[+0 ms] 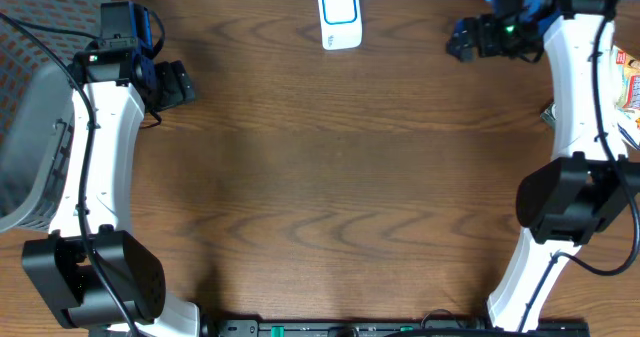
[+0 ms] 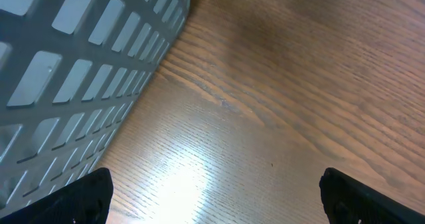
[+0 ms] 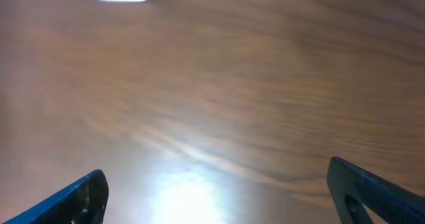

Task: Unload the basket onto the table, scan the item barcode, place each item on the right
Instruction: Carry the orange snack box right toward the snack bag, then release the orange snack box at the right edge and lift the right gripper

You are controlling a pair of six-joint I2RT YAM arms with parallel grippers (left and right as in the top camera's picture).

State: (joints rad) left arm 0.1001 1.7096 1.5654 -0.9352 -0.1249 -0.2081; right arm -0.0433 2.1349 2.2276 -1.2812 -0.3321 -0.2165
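Widely spread: left fingers [image 2: 80, 201], right fingers [image 3: 76, 203].

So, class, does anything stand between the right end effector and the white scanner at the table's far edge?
Nothing visible does. From overhead, only bare wooden table lies between the right end effector and the scanner, and the open jaws hold nothing.

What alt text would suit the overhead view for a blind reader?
A wooden table from above, with a robot's left claw and right claw both open and empty. A white-and-blue scanner sits at the far edge, a grey basket at left.
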